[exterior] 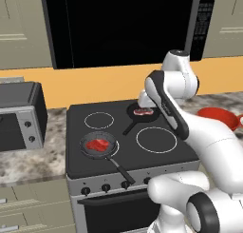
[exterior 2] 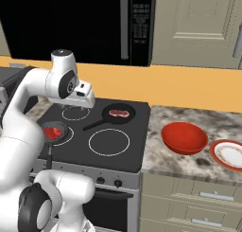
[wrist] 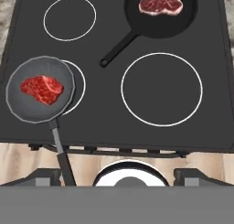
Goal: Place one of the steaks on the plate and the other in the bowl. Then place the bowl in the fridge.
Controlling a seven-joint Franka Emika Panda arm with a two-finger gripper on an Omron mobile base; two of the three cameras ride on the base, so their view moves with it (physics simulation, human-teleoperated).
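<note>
no legible text, microwave keypad point(exterior 2: 141, 18) markings too blurred

On the black stove point(wrist: 105, 104) a bright red steak point(wrist: 41, 89) lies in the grey pan point(wrist: 27, 109); the paler steak point(wrist: 160, 5) lies in the black pan point(wrist: 155, 26).

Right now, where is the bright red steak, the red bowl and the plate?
bright red steak point(wrist: 41, 89), hand view, middle of the meat in the grey pan.
red bowl point(exterior 2: 185, 137), right base view, its inside.
plate point(exterior 2: 229, 154), right base view, its white centre.
</note>
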